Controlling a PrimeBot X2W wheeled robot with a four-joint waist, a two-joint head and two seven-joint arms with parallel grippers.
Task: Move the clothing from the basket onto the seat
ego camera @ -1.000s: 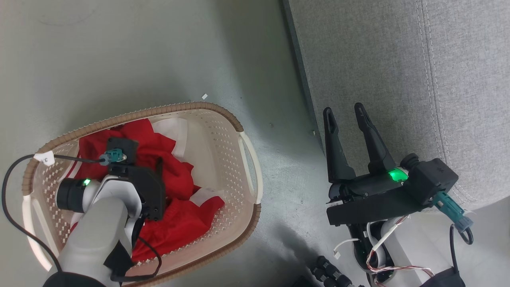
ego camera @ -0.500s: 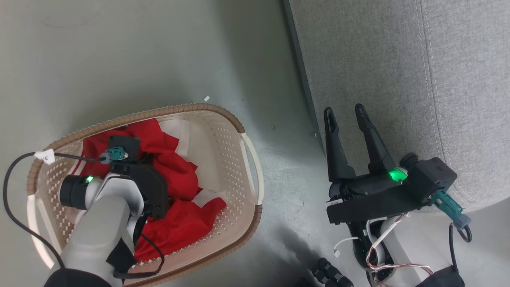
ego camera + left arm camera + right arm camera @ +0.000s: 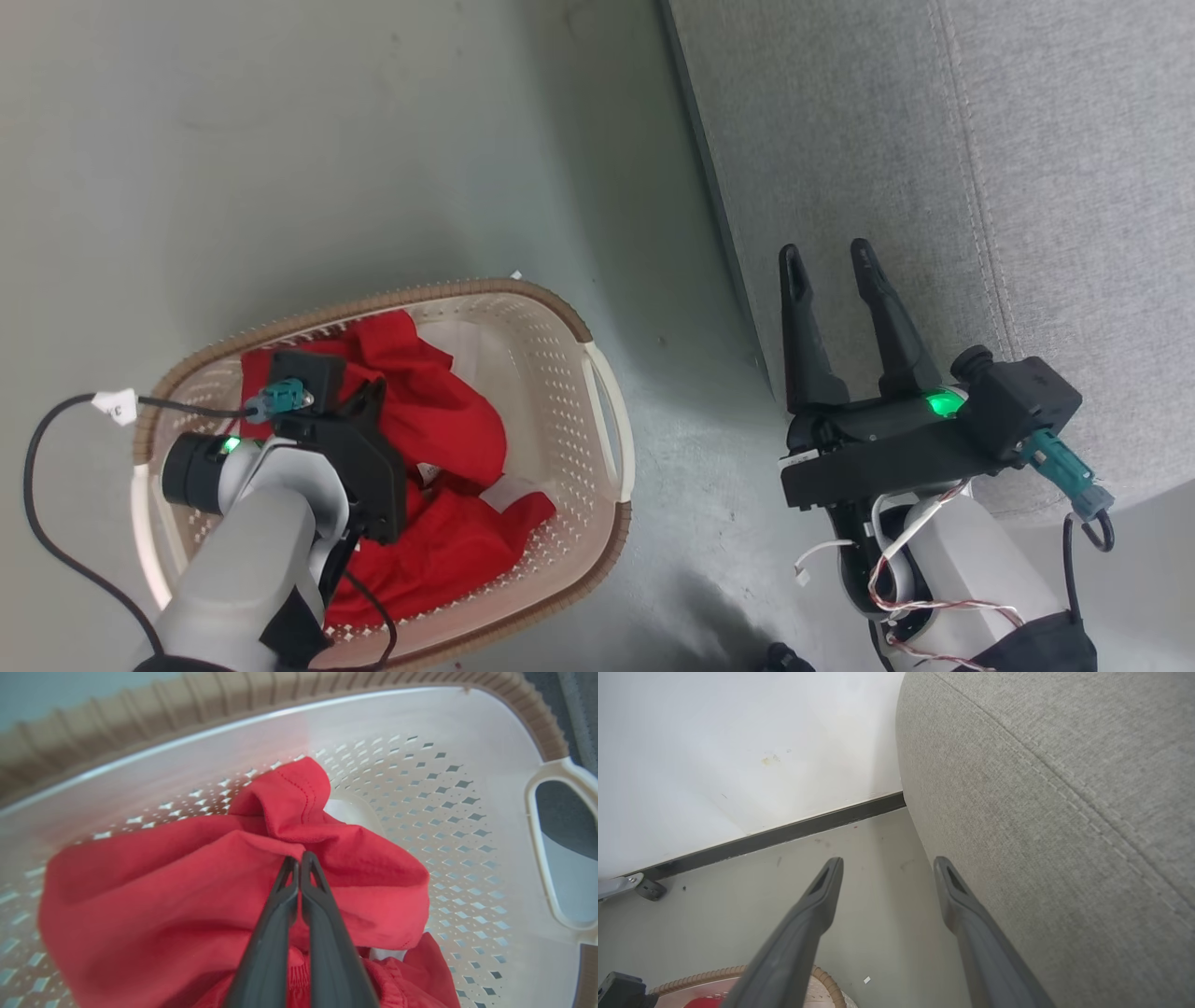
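Observation:
The cream-white basket [image 3: 448, 291] with its brown rim stands on the floor at the lower left of the head view. Red clothing [image 3: 448, 420] with white trim lies bunched inside it. My left arm reaches down into the basket. In the left wrist view my left gripper [image 3: 299, 859] is shut on a pulled-up fold of the red clothing [image 3: 187, 882], with the perforated basket wall [image 3: 420, 728] behind. My right gripper [image 3: 827, 252] is open and holds nothing, its fingers in the air beside the grey seat [image 3: 934, 140]. From the right wrist, the right gripper [image 3: 888, 863] stands beside the seat [image 3: 1064, 788].
Grey-green floor lies between basket and seat. A small white scrap [image 3: 515, 275] sits just beyond the basket rim. A black cable with a white tag [image 3: 117, 406] loops off my left wrist. A white wall, a dark baseboard and a caster [image 3: 644, 889] are in the right wrist view.
The head camera has shifted, so basket and seat sit lower and further right in the picture. The red fabric under my left gripper is drawn up into a tighter bunch. The right gripper has moved up a little.

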